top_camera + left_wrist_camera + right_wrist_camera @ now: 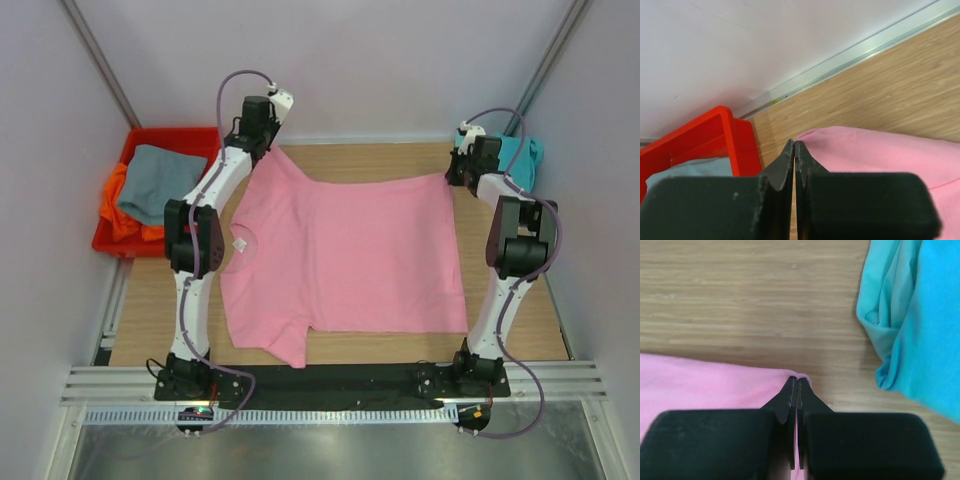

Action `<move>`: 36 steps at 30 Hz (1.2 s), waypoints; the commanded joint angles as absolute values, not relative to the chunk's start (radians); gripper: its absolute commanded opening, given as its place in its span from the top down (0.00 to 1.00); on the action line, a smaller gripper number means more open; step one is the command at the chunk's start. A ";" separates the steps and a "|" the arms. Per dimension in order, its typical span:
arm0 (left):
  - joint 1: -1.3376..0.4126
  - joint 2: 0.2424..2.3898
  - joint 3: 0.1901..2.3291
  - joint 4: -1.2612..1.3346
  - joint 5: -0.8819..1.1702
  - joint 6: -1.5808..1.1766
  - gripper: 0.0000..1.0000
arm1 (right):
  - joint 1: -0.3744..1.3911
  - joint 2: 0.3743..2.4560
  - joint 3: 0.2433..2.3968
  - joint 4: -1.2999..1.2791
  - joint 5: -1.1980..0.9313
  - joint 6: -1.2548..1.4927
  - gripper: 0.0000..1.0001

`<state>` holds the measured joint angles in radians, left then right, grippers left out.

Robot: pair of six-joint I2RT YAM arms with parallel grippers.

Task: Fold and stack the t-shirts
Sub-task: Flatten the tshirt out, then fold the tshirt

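Top view: the pink t-shirt (340,255) lies spread flat at the table's centre. The left gripper (268,142) is at its 11 o'clock corner and the right gripper (455,172) at its 1 o'clock corner. A teal t-shirt (525,160) lies at 2 o'clock. A grey t-shirt (160,180) and an orange t-shirt (120,212) fill the red bin (175,135) at 10 o'clock.

Left wrist: the jaws are pressed together at the pink hem; I cannot tell whether they pinch it.

Right wrist: the jaws are closed, pinching the pink corner.

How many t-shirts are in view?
4: pink shirt spread on the table, teal shirt at its far right corner, grey shirt over orange shirt in the red bin; more may hide beneath.
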<state>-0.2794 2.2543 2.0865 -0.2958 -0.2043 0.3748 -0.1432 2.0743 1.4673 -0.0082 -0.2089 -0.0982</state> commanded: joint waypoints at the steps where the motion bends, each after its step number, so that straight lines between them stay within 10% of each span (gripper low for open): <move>1: -0.267 2.298 2.198 -0.230 -0.229 0.379 1.00 | -0.143 2.120 1.601 0.023 -0.173 -0.077 0.99; 15: -0.253 2.416 2.353 -0.222 -0.233 0.380 1.00 | -0.143 2.249 1.790 -0.051 -0.161 -0.060 0.99; 36: -0.255 1.919 1.800 -0.301 -0.066 0.272 1.00 | -0.153 2.027 1.560 -0.018 -0.167 -0.100 0.99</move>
